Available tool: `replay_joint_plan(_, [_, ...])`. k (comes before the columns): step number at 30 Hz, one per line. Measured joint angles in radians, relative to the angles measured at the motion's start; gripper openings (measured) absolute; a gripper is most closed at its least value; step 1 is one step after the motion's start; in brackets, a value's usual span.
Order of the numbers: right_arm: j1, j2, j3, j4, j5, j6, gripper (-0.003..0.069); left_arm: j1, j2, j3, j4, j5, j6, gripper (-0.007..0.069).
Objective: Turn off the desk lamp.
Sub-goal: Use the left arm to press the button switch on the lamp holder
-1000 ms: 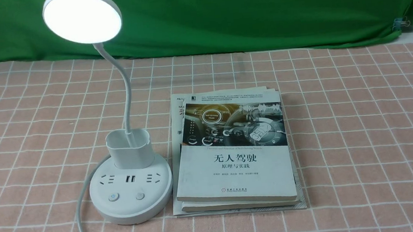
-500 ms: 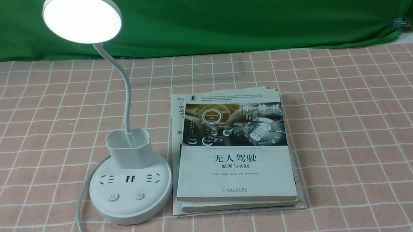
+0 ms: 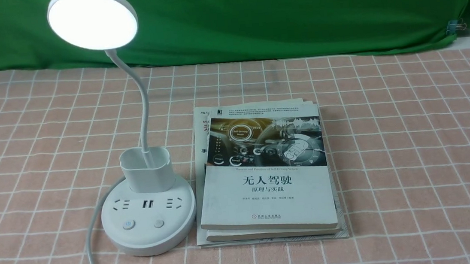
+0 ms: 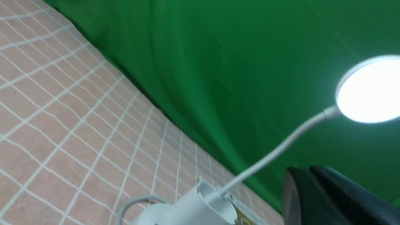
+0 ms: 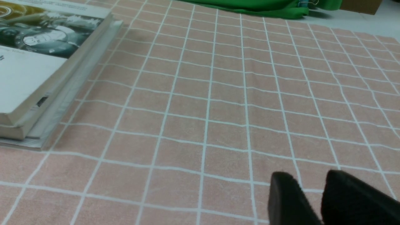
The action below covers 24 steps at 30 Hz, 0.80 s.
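The white desk lamp (image 3: pixel 148 220) stands at front left on the checked cloth. Its round disc head (image 3: pixel 92 20) is lit and glows brightly. A thin bent neck rises from the small cup (image 3: pixel 147 168) on the round base, which has sockets and two buttons (image 3: pixel 128 224). In the left wrist view the lit head (image 4: pixel 368 90) and the cup (image 4: pixel 200 206) show, with my left gripper (image 4: pixel 300 170) beside the lamp, apart from it, jaws together and empty. My right gripper (image 5: pixel 311 174) hovers low over bare cloth, jaws slightly apart and empty. Neither gripper shows in the front view.
A stack of books (image 3: pixel 265 176) lies right next to the lamp base; its edge shows in the right wrist view (image 5: pixel 47 78). The lamp's white cable (image 3: pixel 93 249) runs off the front edge. A green cloth backdrop (image 3: pixel 292 10) hangs behind the table.
A dark part of my left arm at the front view's lower left corner rose a little, then left the view. The lamp stays lit.
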Motion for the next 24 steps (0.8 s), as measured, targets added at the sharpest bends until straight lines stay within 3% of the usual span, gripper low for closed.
replay_joint_plan(4, [0.000, 0.000, 0.000, 0.000, 0.000, 0.000, 0.0240, 0.000, 0.207, -0.189, 0.119, 0.292, 0.010, 0.0006])
replay_joint_plan(9, [0.000, 0.000, 0.000, 0.000, 0.000, 0.000, 0.0240, -0.001, 0.576, -0.433, 0.216, 0.673, 0.165, 0.0006])
replay_joint_plan(14, [0.000, 0.000, 0.000, 0.000, 0.000, 0.000, 0.0240, -0.114, 0.845, -0.534, 0.282, 0.734, 0.209, 0.0006])
replay_joint_plan(20, [0.000, 0.000, 0.000, 0.000, 0.000, 0.000, 0.0240, -0.365, 1.174, -0.679, 0.471, 0.799, 0.102, 0.0006])
replay_joint_plan(24, [0.000, 0.000, 0.000, 0.000, 0.000, 0.000, 0.0240, -0.443, 1.328, -0.783, 0.500, 0.819, 0.089, 0.0006])
